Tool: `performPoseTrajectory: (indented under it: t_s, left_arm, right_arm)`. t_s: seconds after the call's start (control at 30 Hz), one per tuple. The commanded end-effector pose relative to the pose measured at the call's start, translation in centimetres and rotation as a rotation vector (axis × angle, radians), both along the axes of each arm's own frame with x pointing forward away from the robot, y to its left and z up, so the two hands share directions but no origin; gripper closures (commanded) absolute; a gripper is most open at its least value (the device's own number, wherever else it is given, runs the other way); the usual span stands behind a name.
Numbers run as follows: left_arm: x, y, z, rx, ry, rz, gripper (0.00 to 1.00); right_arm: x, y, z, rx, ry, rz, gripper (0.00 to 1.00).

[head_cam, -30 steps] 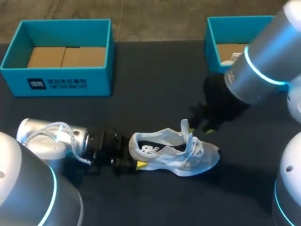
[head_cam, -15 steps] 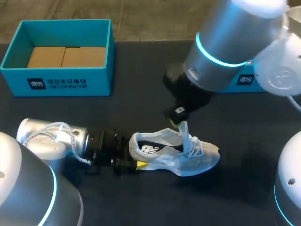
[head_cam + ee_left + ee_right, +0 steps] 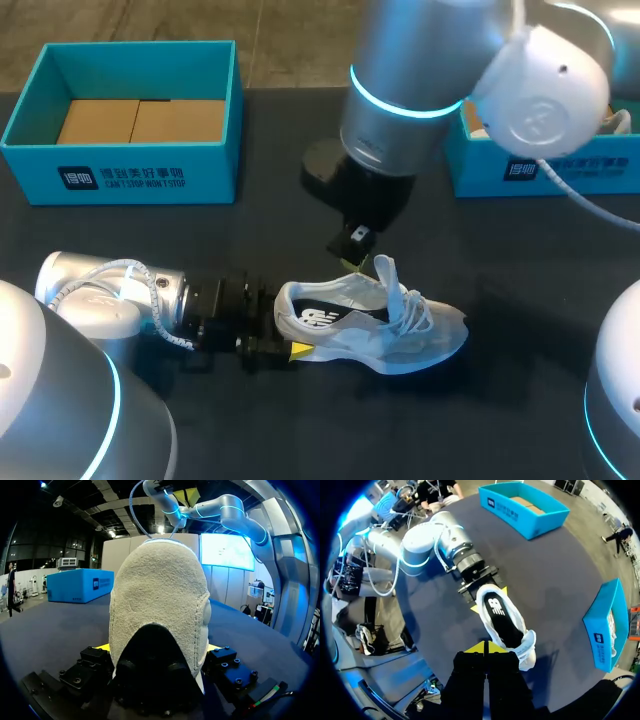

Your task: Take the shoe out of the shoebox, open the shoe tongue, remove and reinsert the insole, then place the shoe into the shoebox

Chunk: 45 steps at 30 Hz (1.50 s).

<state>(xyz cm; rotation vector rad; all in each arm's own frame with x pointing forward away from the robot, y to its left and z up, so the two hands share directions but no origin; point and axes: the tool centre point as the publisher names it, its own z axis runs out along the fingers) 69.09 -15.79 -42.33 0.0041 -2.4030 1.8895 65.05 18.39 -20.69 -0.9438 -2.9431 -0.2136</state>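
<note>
Clamping the shoe (image 3: 370, 325) heel, left gripper (image 3: 489, 599); right gripper (image 3: 485, 647) closed above it

1. In the head view, we find the right arm (image 3: 400, 60) covering part of the right shoebox (image 3: 545, 175); the picture's edge cuts off more.
2. In the left wrist view, the shoe (image 3: 159, 615) hides only the fingertips of the left gripper (image 3: 157, 650).
3. In the right wrist view, the right gripper (image 3: 485, 647) covers part of the shoe's toe.
4. We can make out the insole.
</note>
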Motion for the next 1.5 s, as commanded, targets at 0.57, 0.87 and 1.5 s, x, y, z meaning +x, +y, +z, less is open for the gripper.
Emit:
performPoseTrajectory:
  t_s: [0.57,0.87,1.5]
  left_arm:
    - [0.0,0.0,-0.4,0.004,0.001,0.000,1.00]
    - [0.0,0.0,-0.4,0.004,0.001,0.000,1.00]
    - [0.0,0.0,-0.4,0.004,0.001,0.000,1.00]
  right_arm:
    - [1.6,2.3,-5.6,-0.055,-0.032,0.167,1.00]
    - [1.6,2.3,-5.6,-0.055,-0.032,0.167,1.00]
    - [1.0,2.8,-7.3,-0.066,-0.065,0.183,1.00]
